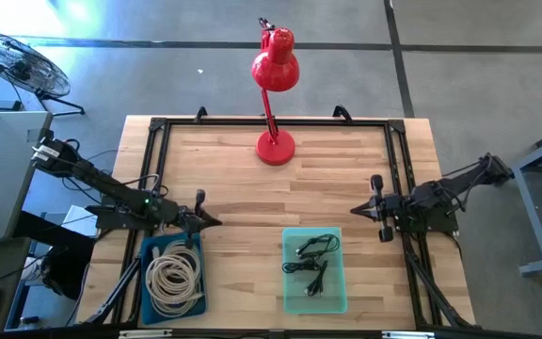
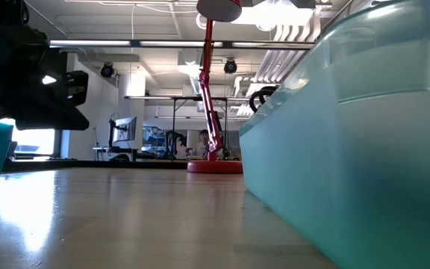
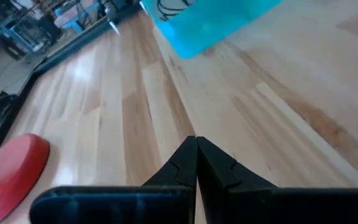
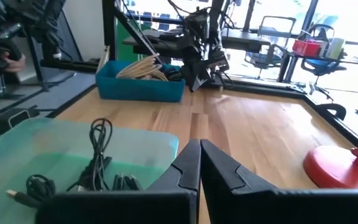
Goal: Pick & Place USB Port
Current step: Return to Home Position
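Black USB cables lie loose on the floor of a clear teal tray near the table's front edge; the right wrist view shows them in the tray. My left gripper is shut and holds nothing. It hovers just past the far right corner of a blue bin and points toward the table's middle. My right gripper is also shut and holds nothing. It sits beyond the tray's far right corner and points toward the table's left. Their shut fingertips show in the wrist views.
The blue bin holds coiled pale cables. A red desk lamp stands on its round base at the table's far middle. A black frame runs along the table's edges. Bare wood lies between the two grippers.
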`<action>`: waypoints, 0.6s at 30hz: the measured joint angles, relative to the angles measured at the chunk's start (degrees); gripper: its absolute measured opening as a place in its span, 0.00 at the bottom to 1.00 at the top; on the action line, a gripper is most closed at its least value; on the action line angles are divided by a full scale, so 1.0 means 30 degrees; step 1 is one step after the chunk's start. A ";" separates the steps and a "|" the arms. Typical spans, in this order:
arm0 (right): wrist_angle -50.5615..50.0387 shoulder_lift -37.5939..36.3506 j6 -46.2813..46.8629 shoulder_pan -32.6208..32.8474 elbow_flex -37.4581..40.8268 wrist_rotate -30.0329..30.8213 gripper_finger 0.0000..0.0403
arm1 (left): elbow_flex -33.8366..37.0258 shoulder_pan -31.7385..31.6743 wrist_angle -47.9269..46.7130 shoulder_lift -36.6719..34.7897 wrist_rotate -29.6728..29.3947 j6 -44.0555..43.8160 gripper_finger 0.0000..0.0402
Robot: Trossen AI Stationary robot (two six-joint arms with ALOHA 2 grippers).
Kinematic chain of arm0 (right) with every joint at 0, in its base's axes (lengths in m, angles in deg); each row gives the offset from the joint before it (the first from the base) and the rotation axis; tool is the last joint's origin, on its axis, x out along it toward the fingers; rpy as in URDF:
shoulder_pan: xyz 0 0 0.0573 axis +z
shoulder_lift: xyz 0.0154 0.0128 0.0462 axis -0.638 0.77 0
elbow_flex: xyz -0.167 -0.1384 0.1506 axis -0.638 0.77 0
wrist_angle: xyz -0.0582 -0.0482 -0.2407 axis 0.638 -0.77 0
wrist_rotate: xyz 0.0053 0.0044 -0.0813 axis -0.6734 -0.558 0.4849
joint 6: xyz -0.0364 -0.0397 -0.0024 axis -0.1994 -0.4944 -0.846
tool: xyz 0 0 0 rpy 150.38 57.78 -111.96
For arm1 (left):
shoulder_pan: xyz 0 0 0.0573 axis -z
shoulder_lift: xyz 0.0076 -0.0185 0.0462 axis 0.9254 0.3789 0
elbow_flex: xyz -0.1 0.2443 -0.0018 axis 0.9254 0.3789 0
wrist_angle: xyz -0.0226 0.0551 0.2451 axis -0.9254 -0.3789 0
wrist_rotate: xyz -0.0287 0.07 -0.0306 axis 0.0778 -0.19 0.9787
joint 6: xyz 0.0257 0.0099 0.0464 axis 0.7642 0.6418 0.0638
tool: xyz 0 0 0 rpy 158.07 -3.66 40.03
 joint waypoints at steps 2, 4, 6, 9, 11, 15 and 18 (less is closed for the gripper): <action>-0.0052 0.0063 0.0001 -0.0301 0.0000 -0.0293 0.00 | 0.0007 0.0002 -0.0340 -0.0021 0.0065 0.0088 0.00; -0.0120 0.0204 0.0018 -0.0611 0.0000 -0.0352 0.00 | 0.0015 0.0002 -0.0440 -0.0019 0.0165 0.0228 0.00; -0.0481 0.0208 0.0004 -0.0917 0.0000 -0.0369 0.00 | 0.0015 0.0002 -0.0419 -0.0024 0.0264 0.0421 0.00; -0.0950 0.0208 0.0004 -0.1434 0.0081 -0.0479 0.00 | 0.0029 0.0002 -0.0439 -0.0024 0.0230 0.0725 0.00; -0.0384 0.0188 -0.0001 -0.1805 0.0585 -0.1007 0.00 | 0.0029 0.0002 -0.0485 -0.0024 0.0227 0.0725 0.00; 0.1949 0.0199 0.0051 -0.2575 0.2308 -0.2123 0.00 | 0.0044 -0.0005 -0.0601 -0.0024 0.0220 0.0711 0.00; 0.2340 0.0563 -0.0141 -0.3144 0.2317 -0.2673 0.00 | 0.0051 -0.0005 -0.0586 -0.0024 0.0213 0.0594 0.00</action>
